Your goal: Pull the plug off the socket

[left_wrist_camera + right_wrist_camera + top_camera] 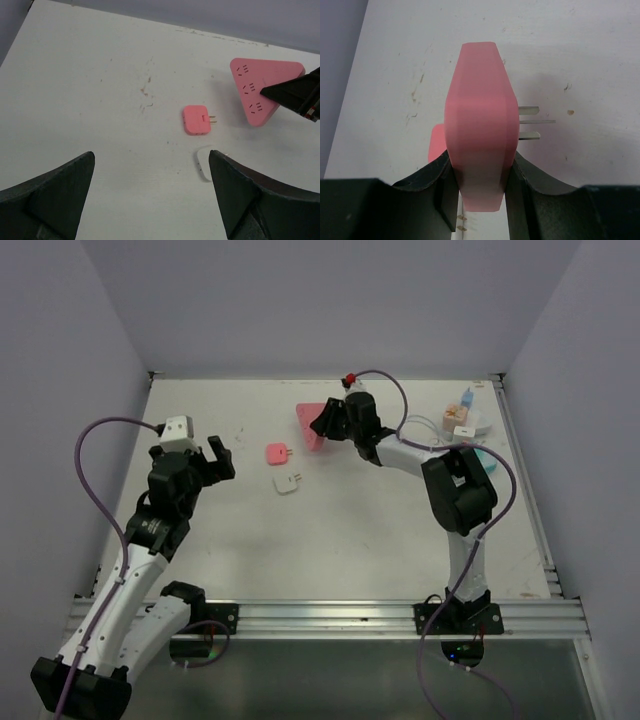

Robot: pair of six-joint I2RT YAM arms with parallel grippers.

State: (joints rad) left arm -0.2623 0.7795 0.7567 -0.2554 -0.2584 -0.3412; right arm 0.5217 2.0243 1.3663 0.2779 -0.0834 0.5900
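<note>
1. White scuffed tabletop, with pale lilac walls round it.
2. At the far middle, the right gripper is clamped on the pink triangular plastic socket block. Its holed face is turned toward the left arm and metal pins jut from its back.
3. Apart from it, the small pink square plug lies flat on the table, prongs pointing at the block.
4. Just beside that lies a small white square plug.
5. Left of both, the left gripper hovers with its fingers wide apart, holding nothing.
</note>
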